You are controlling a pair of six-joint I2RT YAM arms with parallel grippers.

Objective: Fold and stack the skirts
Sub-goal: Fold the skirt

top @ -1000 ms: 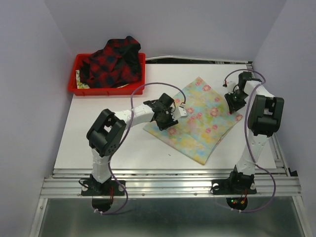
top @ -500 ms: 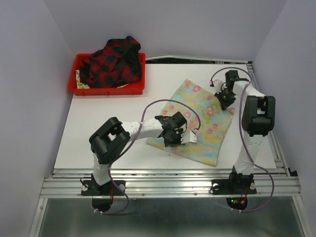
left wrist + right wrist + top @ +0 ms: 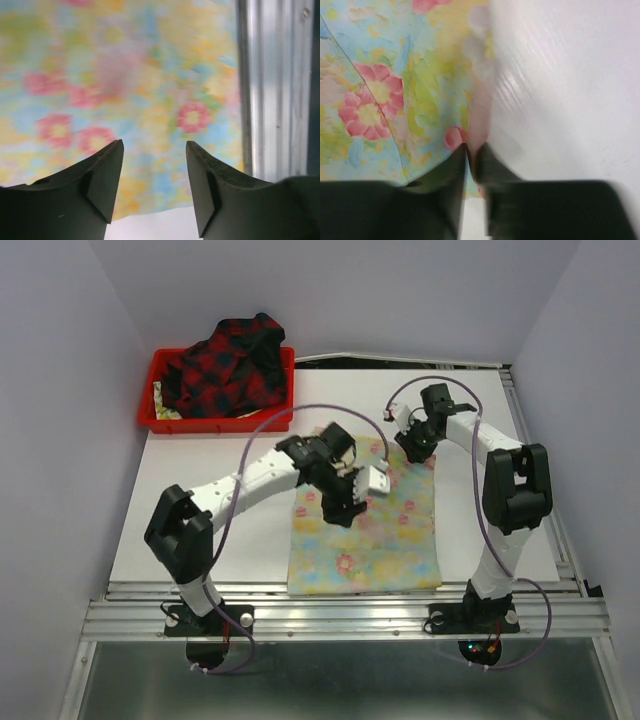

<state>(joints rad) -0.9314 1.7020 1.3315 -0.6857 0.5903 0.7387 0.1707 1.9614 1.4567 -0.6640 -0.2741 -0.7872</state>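
Observation:
The pastel yellow and blue floral skirt (image 3: 372, 540) lies flat on the white table, reaching the near edge. My left gripper (image 3: 366, 480) hovers open and empty above the skirt's middle. In the left wrist view the skirt (image 3: 125, 75) fills the frame beyond the spread gripper (image 3: 152, 146). My right gripper (image 3: 408, 440) is at the skirt's far right corner. In the right wrist view this gripper (image 3: 472, 150) is shut on the skirt's edge (image 3: 380, 75). The red-and-black plaid skirt (image 3: 228, 365) is heaped in the red tray.
The red plastic tray (image 3: 215, 424) stands at the back left of the table (image 3: 200, 520). An aluminium rail (image 3: 350, 605) runs along the near edge and shows in the left wrist view (image 3: 275, 100). Pale walls close in on the left, right and back.
The floral skirt has swung from a diagonal lie to square with the near edge. My right gripper moved left with its corner. My left gripper lifted back toward the skirt's middle.

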